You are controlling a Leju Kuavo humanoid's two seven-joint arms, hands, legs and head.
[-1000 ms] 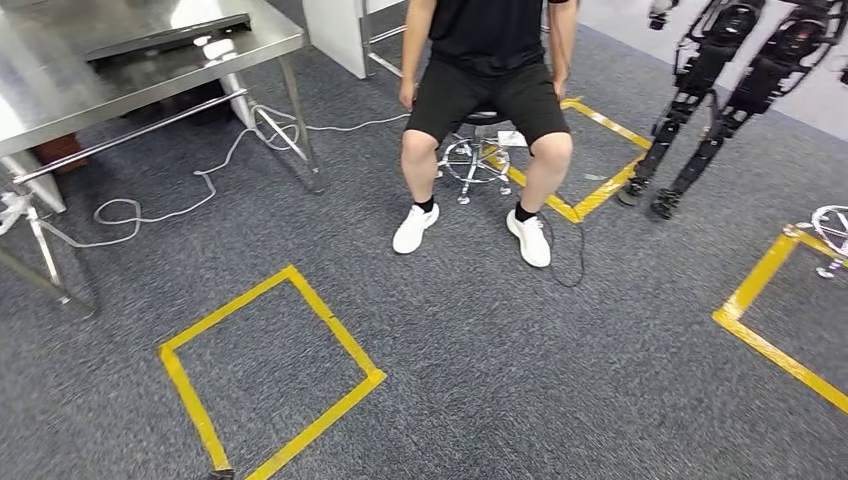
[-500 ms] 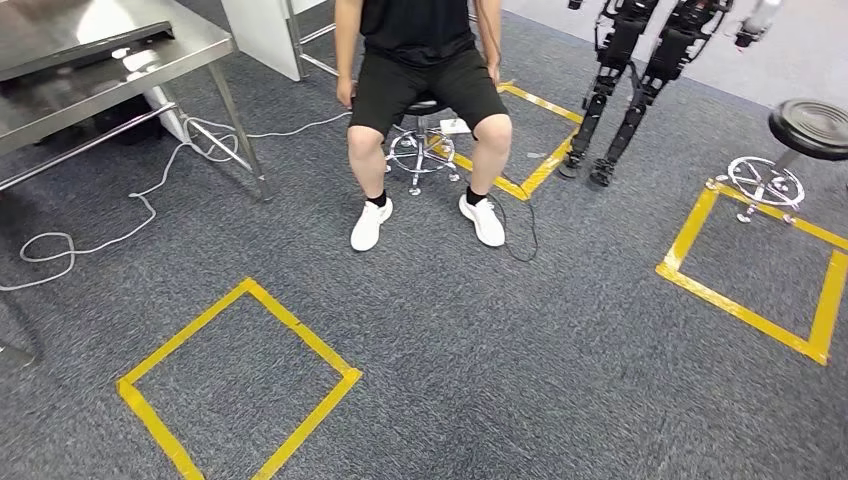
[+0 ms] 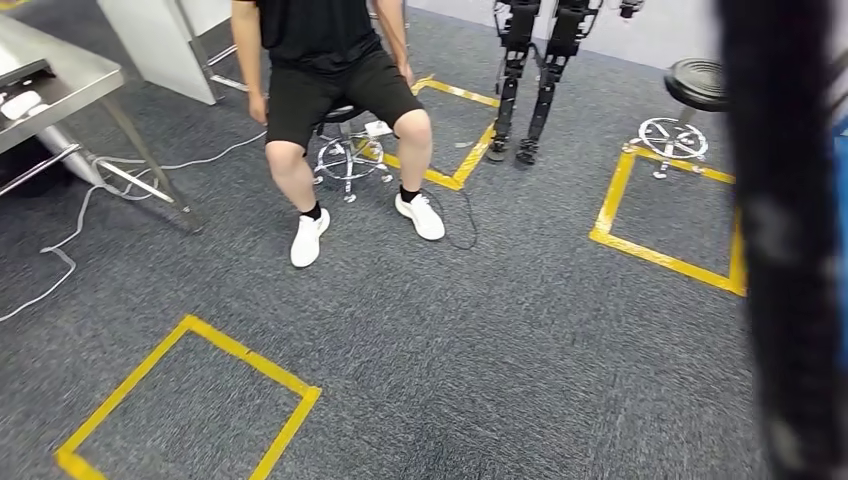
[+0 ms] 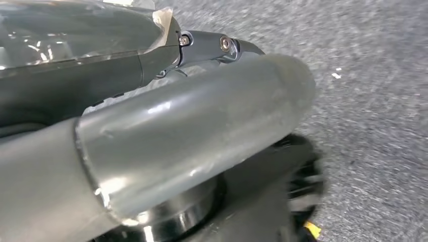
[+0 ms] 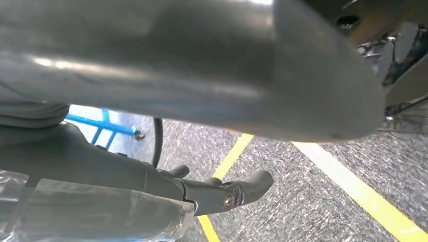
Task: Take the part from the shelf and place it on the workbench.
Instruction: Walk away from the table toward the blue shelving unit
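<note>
The steel workbench (image 3: 60,85) stands at the far left in the head view, with a small white object on its top. A dark blurred upright (image 3: 780,240) crosses the right side of that view, with a strip of blue behind it. In the left wrist view my left hand (image 4: 202,101) hangs over grey carpet, its thick thumb and dark fingers (image 4: 222,45) apart and holding nothing. My right hand (image 5: 202,101) hangs the same way in the right wrist view, its dark fingers (image 5: 237,191) stretched out above yellow floor tape, with nothing in them.
A person (image 3: 330,80) sits on a wheeled stool straight ahead. The legs of another robot (image 3: 530,80) stand behind, and a black stool (image 3: 695,85) is further right. Yellow tape squares (image 3: 190,400) mark the carpet, and a white cable (image 3: 60,260) trails under the workbench.
The camera has swung to the right: workbench, person and tape squares have all slid left in the picture. The dark upright has come in at the right edge.
</note>
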